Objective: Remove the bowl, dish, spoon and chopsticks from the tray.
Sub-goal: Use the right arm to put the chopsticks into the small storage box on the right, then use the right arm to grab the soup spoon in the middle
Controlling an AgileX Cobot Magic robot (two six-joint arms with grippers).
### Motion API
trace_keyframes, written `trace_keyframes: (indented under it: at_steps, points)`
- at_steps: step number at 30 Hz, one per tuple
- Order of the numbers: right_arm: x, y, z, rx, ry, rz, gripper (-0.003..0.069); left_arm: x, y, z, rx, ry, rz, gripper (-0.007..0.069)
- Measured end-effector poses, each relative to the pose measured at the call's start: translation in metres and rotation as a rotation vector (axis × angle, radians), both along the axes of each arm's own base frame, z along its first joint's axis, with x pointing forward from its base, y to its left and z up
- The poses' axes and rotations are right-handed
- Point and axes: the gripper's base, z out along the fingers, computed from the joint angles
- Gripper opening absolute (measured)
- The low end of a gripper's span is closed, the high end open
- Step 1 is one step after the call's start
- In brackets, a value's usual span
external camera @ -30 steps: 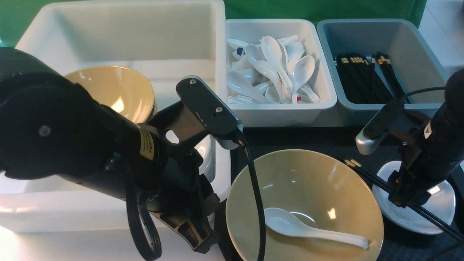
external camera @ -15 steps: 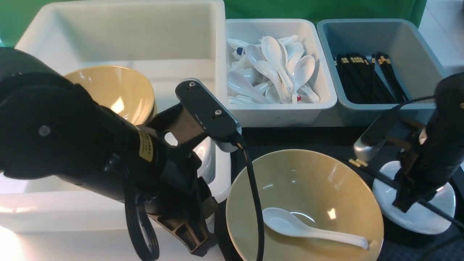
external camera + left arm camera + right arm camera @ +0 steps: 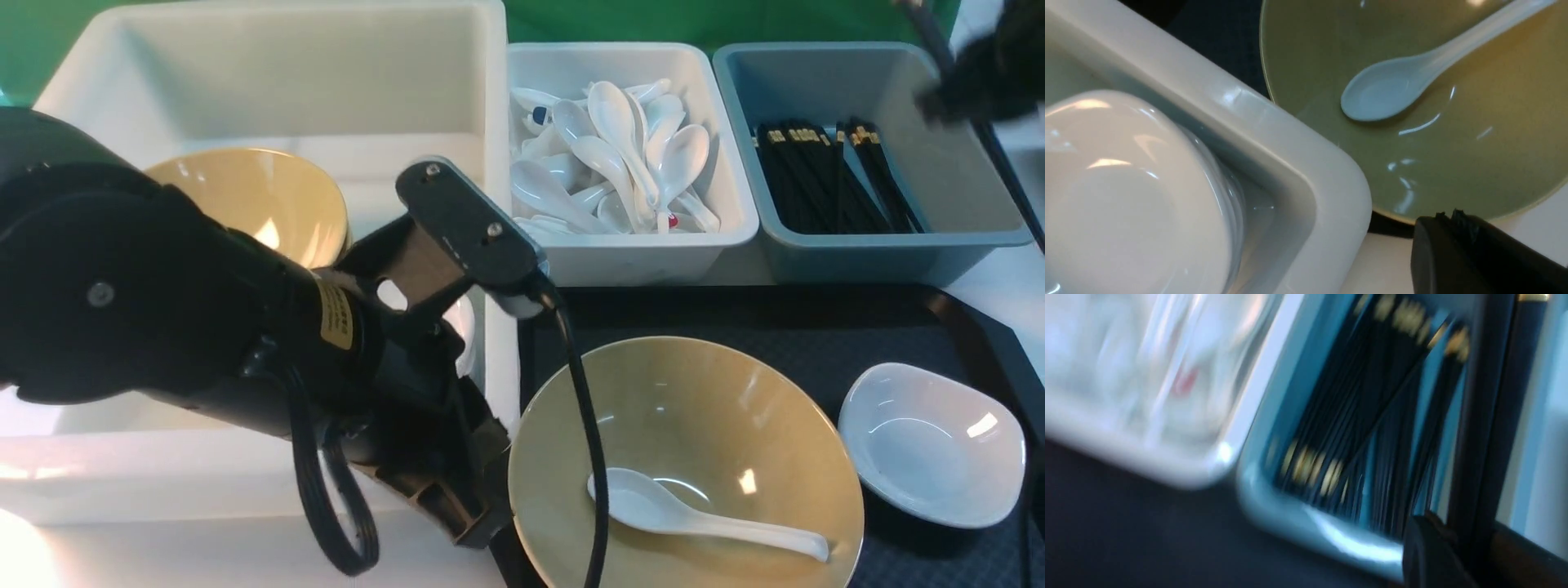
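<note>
- Since 1 s ago: chopsticks (image 3: 1492,416) lifted off tray (image 3: 816,327), clamped in R end effector (image 3: 971,82) (blurred) over far-right tub (image 3: 882,253).
- L end effector (image 3: 478,531) closed; bowl (image 3: 694,408), spoon (image 3: 653,506), dish (image 3: 931,441) yet to be cleared.

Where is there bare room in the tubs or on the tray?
Large white tub: bare behind its stored tan bowl. Grey-blue tub: bare right of stored chopsticks. Tray: bare behind the bowl. Spoon tub: crowded.

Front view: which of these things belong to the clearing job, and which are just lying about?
Job: tray, bowl, spoon inside it, dish, the lifted chopsticks.
Lying about: nothing. Also job, for putting things away: big white tub with a tan bowl and stacked white dishes, white tub of spoons, grey-blue tub of chopsticks.
</note>
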Motion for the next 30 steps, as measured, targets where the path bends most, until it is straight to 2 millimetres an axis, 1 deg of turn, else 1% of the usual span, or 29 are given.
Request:
trace_keyframes:
  at_steps: [2,3,4,5,6,7,8,9,10,11,12,13,14,15,16,17,18,19,21,22,23,25,26,27,28,29,30]
  points:
    - [0.022,-0.003,0.001,0.042,-0.063,-0.044,0.0148,0.002,-0.002,0.002,-0.036,-0.009,0.026,-0.0011]
    - [0.031,-0.004,-0.003,0.059,-0.074,-0.062,0.0148,0.002,-0.002,0.002,-0.045,-0.013,0.033,-0.0011]
    - [0.045,-0.005,-0.008,0.086,-0.096,-0.089,0.0148,0.003,-0.003,0.003,-0.062,-0.022,0.041,-0.0011]
    - [0.065,-0.008,-0.018,0.121,-0.126,-0.122,0.0148,0.004,-0.005,0.005,-0.085,-0.030,0.049,-0.0011]
    - [0.079,-0.008,-0.023,0.158,-0.162,-0.149,0.0148,0.005,-0.006,0.006,-0.102,-0.035,0.055,-0.0011]
    - [0.094,-0.008,-0.033,0.186,-0.183,-0.168,0.0148,0.006,-0.007,0.007,-0.120,-0.039,0.063,-0.0011]
    - [0.096,-0.009,-0.035,0.190,-0.185,-0.172,0.0148,0.006,-0.007,0.007,-0.123,-0.040,0.064,-0.0011]
    - [0.111,-0.010,-0.048,0.208,-0.197,-0.185,0.0148,0.006,-0.008,0.008,-0.140,-0.041,0.072,-0.0011]
    - [0.122,-0.009,-0.061,0.215,-0.197,-0.190,0.0148,0.006,-0.008,0.008,-0.150,-0.040,0.076,-0.0011]
    - [0.126,-0.009,-0.065,0.216,-0.195,-0.190,0.0148,0.006,-0.008,0.008,-0.151,-0.039,0.076,-0.0011]
    - [0.131,-0.009,-0.073,0.215,-0.187,-0.191,0.0154,0.006,-0.008,0.008,-0.153,-0.036,0.079,-0.0011]
    - [0.139,-0.008,-0.086,0.213,-0.167,-0.195,0.0177,0.006,-0.009,0.008,-0.157,-0.031,0.083,-0.0011]
    - [0.143,-0.008,-0.094,0.211,-0.148,-0.198,0.0200,0.006,-0.009,0.008,-0.156,-0.030,0.083,-0.0011]
    - [0.144,-0.008,-0.099,0.207,-0.125,-0.203,0.0241,0.006,-0.009,0.008,-0.156,-0.028,0.083,-0.0011]
    - [0.143,-0.008,-0.102,0.200,-0.076,-0.214,0.0318,0.006,-0.009,0.008,-0.157,-0.027,0.083,-0.0011]
    - [0.143,-0.008,-0.101,0.202,-0.078,-0.214,0.0318,0.006,-0.009,0.008,-0.157,-0.027,0.083,-0.0011]
    - [0.141,-0.009,-0.101,0.197,-0.042,-0.221,0.0368,0.006,-0.009,0.008,-0.156,-0.026,0.083,-0.0011]
    - [0.137,-0.008,-0.097,0.186,-0.002,-0.215,0.0422,0.006,-0.008,0.008,-0.148,-0.034,0.080,-0.0011]
    - [0.125,-0.006,-0.081,0.146,0.077,-0.141,0.0496,0.003,-0.002,0.011,-0.112,-0.045,0.077,-0.0011]
    - [0.123,-0.006,-0.079,0.138,0.082,-0.132,0.0505,0.002,-0.001,0.011,-0.110,-0.051,0.076,-0.0011]
    - [0.112,-0.004,-0.066,0.120,0.123,-0.072,0.0527,-0.003,0.006,0.015,-0.076,-0.056,0.072,-0.0011]
    - [0.089,0.001,-0.038,0.116,0.170,0.032,0.0537,-0.015,0.021,0.024,-0.044,-0.064,0.080,-0.0011]
    - [0.085,0.001,-0.033,0.109,0.177,0.049,0.0538,-0.017,0.024,0.026,-0.039,-0.067,0.082,-0.0011]
    - [0.074,0.005,-0.021,0.103,0.197,0.093,0.0538,-0.023,0.030,0.031,-0.036,-0.076,0.082,-0.0011]
    - [0.067,0.008,-0.014,0.101,0.202,0.118,0.0538,-0.028,0.036,0.034,-0.026,-0.077,0.081,-0.0011]
    - [0.051,0.014,0.002,0.090,0.201,0.166,0.0534,-0.035,0.043,0.039,-0.024,-0.083,0.080,-0.0011]
    - [0.036,0.020,0.014,0.080,0.188,0.203,0.0531,-0.040,0.048,0.043,-0.028,-0.087,0.079,-0.0011]
